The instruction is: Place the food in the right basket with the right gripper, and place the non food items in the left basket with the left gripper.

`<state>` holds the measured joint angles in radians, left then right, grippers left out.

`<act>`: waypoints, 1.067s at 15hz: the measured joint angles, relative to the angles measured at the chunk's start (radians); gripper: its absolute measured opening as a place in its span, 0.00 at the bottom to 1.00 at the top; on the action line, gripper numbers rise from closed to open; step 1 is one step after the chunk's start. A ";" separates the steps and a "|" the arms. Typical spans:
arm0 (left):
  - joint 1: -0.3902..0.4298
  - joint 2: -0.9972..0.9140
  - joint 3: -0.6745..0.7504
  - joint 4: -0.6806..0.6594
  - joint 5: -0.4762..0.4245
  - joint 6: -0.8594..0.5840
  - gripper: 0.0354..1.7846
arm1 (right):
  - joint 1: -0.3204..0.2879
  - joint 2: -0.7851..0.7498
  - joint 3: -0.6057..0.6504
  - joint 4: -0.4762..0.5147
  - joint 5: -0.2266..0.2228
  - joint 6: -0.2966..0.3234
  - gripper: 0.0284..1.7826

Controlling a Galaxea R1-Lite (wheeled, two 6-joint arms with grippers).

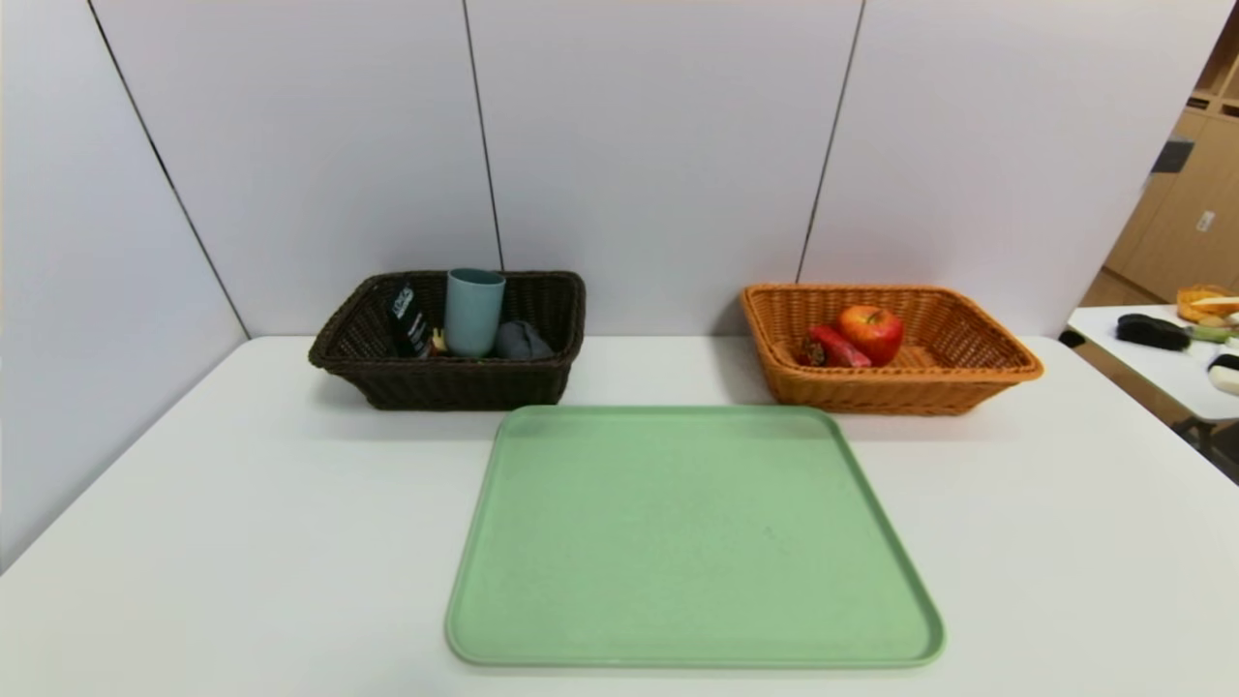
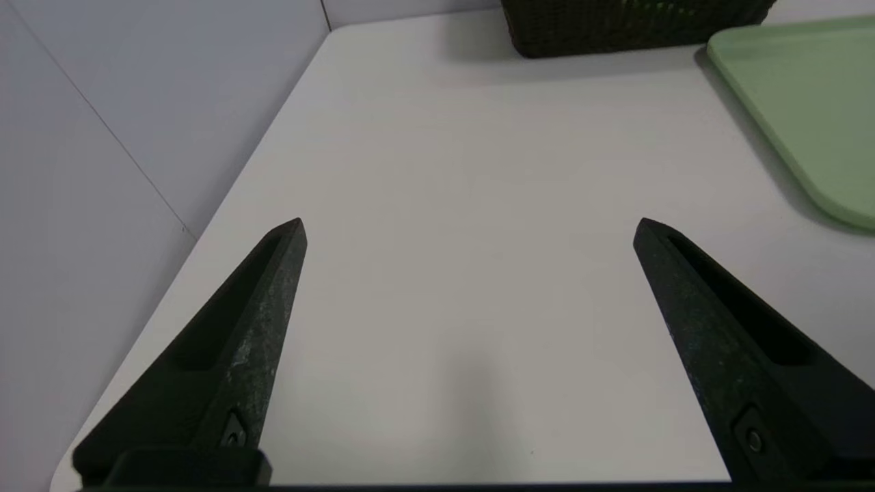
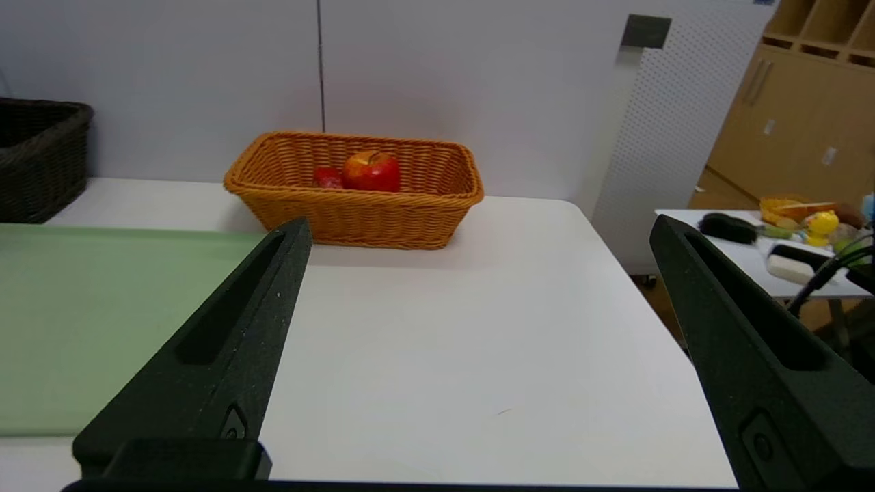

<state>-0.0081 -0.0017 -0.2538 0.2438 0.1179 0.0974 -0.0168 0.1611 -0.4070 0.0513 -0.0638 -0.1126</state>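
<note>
My left gripper (image 2: 468, 229) and right gripper (image 3: 478, 229) both hang spread wide and empty over the table (image 1: 1065, 503). The apple (image 1: 872, 332) and a red item sit in the orange basket (image 1: 968, 382), the cup (image 1: 474, 310) and cloth (image 1: 523, 341) in the dark basket (image 1: 455, 382). With the tray (image 1: 692, 542) bare, my only risk is a needless reach that nudges a basket.

— Any lettering you can read?
— I see white print on the dark cone-shaped bottle (image 1: 409, 319) in the dark brown woven wicker basket (image 1: 455, 379), but I cannot read it.

Pasta spoon (image 1: 438, 341) mostly hidden behind cup (image 1: 474, 312) in left basket (image 1: 387, 373); red item beside apple (image 1: 871, 332).
</note>
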 joint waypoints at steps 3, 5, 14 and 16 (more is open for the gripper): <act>0.000 -0.001 0.086 -0.145 0.000 -0.001 0.94 | 0.011 -0.106 0.104 -0.031 0.021 -0.051 0.96; 0.000 -0.001 0.186 -0.295 -0.002 0.016 0.94 | 0.013 -0.139 0.210 -0.162 0.023 -0.083 0.96; 0.000 -0.001 0.253 -0.256 -0.123 -0.089 0.94 | 0.014 -0.162 0.406 -0.050 0.086 0.050 0.96; 0.000 -0.001 0.254 -0.260 -0.113 -0.106 0.94 | 0.014 -0.162 0.407 -0.049 0.083 0.061 0.96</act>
<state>-0.0081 -0.0023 0.0000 -0.0162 0.0053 -0.0089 -0.0032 -0.0013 -0.0004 0.0028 0.0196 -0.0519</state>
